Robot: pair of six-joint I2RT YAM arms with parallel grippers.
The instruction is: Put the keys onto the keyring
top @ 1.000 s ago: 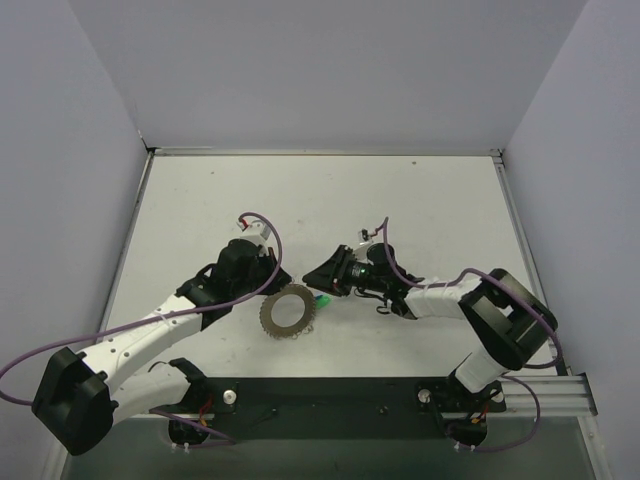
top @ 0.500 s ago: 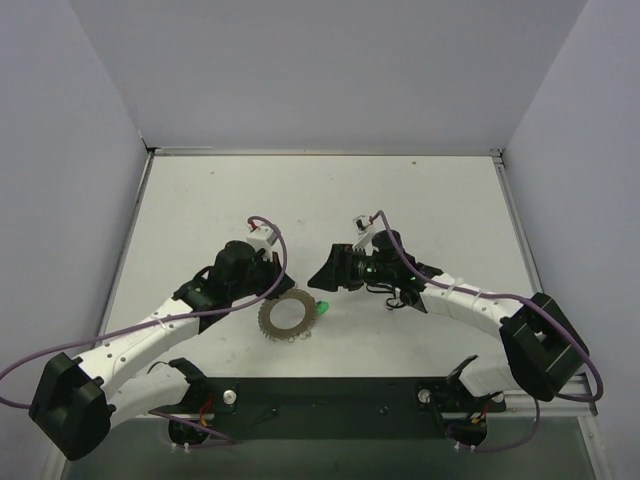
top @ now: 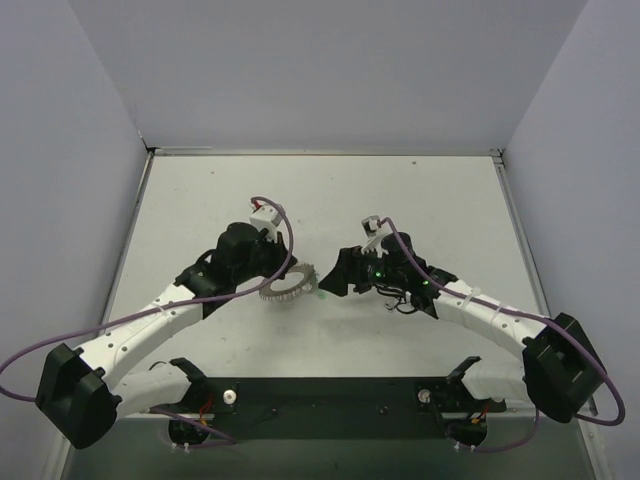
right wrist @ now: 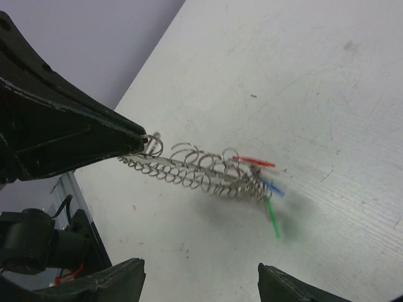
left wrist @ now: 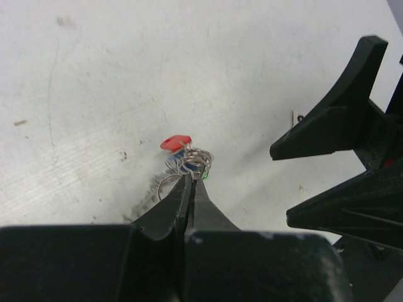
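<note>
My left gripper [left wrist: 191,180] is shut on one end of the keyring [left wrist: 194,160], a silvery coiled loop, and holds it off the table. In the right wrist view the keyring [right wrist: 189,167] stretches edge-on from the left fingertips [right wrist: 135,141]. A red key [right wrist: 255,162], a blue key [right wrist: 272,187] and a green key [right wrist: 272,217] dangle, blurred, at its far end. My right gripper [right wrist: 198,286] is open and empty, just short of the loop. From above, the left gripper [top: 275,272], the keyring [top: 290,287] and the right gripper [top: 335,284] sit close together at mid-table.
The white table [top: 400,200] is walled at the back and sides. A black base plate [top: 330,395] runs along the near edge. Purple cables [top: 285,225] loop over both arms. The right gripper's fingers [left wrist: 340,119] fill the right side of the left wrist view.
The keyring was already held by my left gripper and is now lifted a little higher, with the keys swinging. My right gripper has drawn back slightly to the right.
</note>
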